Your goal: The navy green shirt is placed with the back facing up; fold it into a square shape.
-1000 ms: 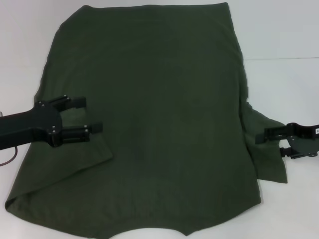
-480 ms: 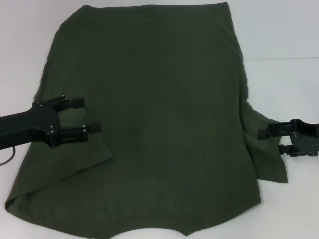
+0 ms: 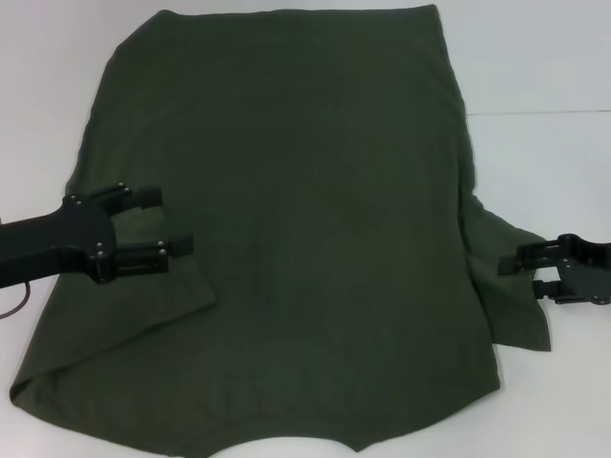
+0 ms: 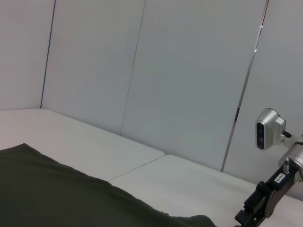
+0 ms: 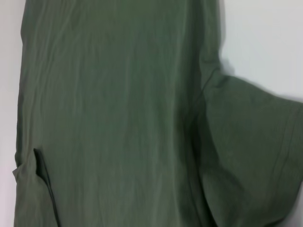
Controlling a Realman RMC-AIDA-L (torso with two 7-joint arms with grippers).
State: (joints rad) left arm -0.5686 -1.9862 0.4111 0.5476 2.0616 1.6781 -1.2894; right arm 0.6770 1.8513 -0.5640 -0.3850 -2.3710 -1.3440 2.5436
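Your right hand is at the outer edge of the sleeve—fingers apart, the navy green shirt just inboard; left hand, fingers apart, hovers over its folded side.

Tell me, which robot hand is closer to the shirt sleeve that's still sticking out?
Right. The right gripper is at the edge of the spread sleeve on the navy green shirt. The left gripper is open over the shirt's opposite, folded-in side.

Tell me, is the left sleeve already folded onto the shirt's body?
Yes, the head view shows the shirt's left sleeve lying folded across its body.
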